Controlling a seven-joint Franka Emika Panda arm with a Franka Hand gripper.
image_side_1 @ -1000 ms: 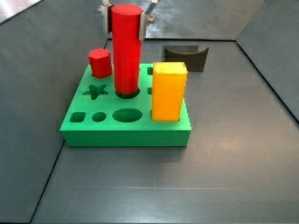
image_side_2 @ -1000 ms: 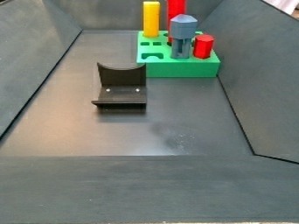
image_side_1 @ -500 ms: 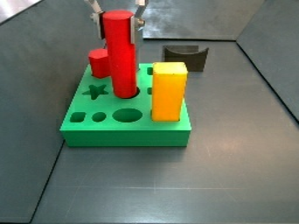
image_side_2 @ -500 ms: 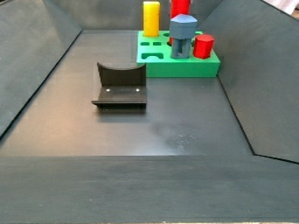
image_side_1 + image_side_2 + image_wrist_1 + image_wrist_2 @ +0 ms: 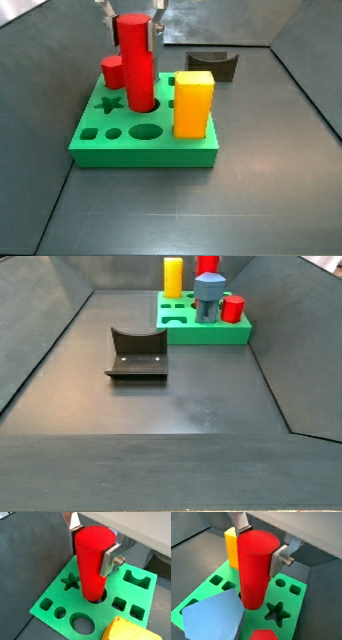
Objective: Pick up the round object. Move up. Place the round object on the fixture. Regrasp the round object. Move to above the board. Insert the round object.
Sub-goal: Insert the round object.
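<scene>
**Peg at the round hole, pincer at its top**

Dark grey floor and grey walls all round you, and at the far end sits the thick green square board (image 5: 144,138) with its star, round and square holes. Your smooth red cylinder peg (image 5: 138,62) stands upright with its lower end not yet inside a round hole, right beside the star cutout (image 5: 69,583). The pincer (image 5: 92,542) is at the peg's top, its flat silver fingers (image 5: 111,559) flanking the peg on two sides. In both wrist views the plates sit very close to the red surface, and they are still gripping it.

Neighbours are tight: a tall orange-yellow block (image 5: 194,103) stands just beside, a shorter red hexagonal peg (image 5: 114,71) behind, and a blue-grey prism (image 5: 212,617) close by in a wrist view. The small dark notched fixture (image 5: 136,354) is well apart and bare.

Watch the risks. The peg has not gone in yet, so letting go now could leave it leaning or jammed. Once it is in, if the fingers are still gripping when you lift, you'll drag it back out. Any sideways drift could clip the orange-yellow block or the hexagonal peg.
</scene>
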